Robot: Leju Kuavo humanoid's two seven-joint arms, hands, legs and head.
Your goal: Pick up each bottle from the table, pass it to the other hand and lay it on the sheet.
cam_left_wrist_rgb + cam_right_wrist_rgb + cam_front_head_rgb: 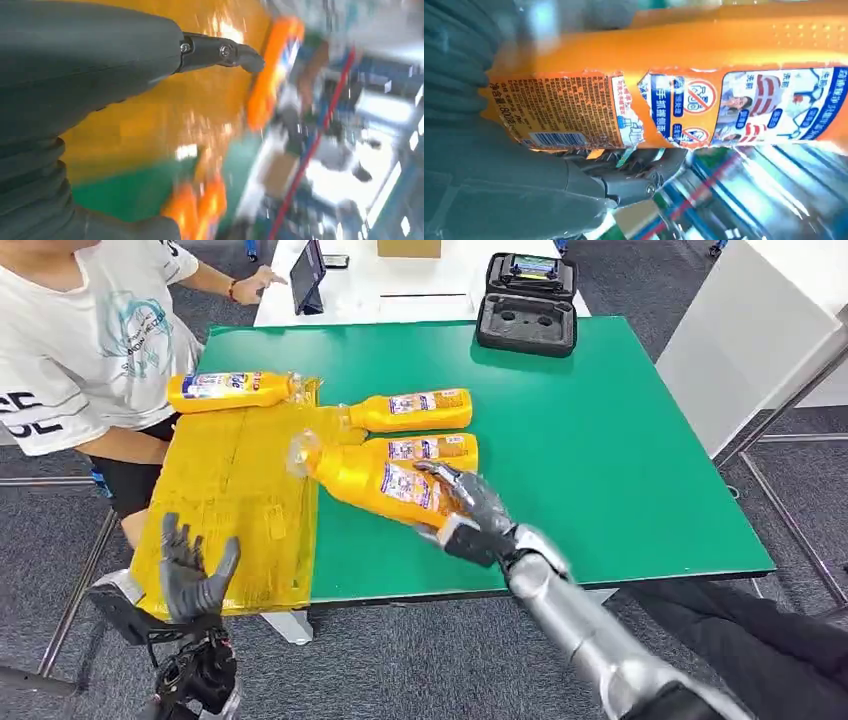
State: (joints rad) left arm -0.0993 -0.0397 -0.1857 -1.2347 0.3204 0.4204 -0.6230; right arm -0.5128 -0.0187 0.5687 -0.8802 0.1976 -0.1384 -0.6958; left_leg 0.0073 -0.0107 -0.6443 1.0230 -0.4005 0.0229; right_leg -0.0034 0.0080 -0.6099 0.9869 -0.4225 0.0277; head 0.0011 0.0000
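Observation:
My right hand [465, 502] grips an orange bottle [375, 478] by its base, lifted off the green table [600, 450] with its cap pointing left toward the yellow sheet [230, 490]. The right wrist view shows that bottle's torn label [624, 107] up close, with my fingers [644, 175] wrapped under it. Two more orange bottles lie on the table behind it, one [415, 410] near the sheet's edge and one [435, 448] partly hidden. Another bottle [228, 390] lies on the sheet's far end. My left hand [190, 570] is open, fingers spread, over the sheet's near edge.
A person in a white shirt [85, 335] stands at the table's left, close to the sheet. A black open case [527, 305] sits at the far edge of the green table. A white table with a tablet [305, 275] stands behind.

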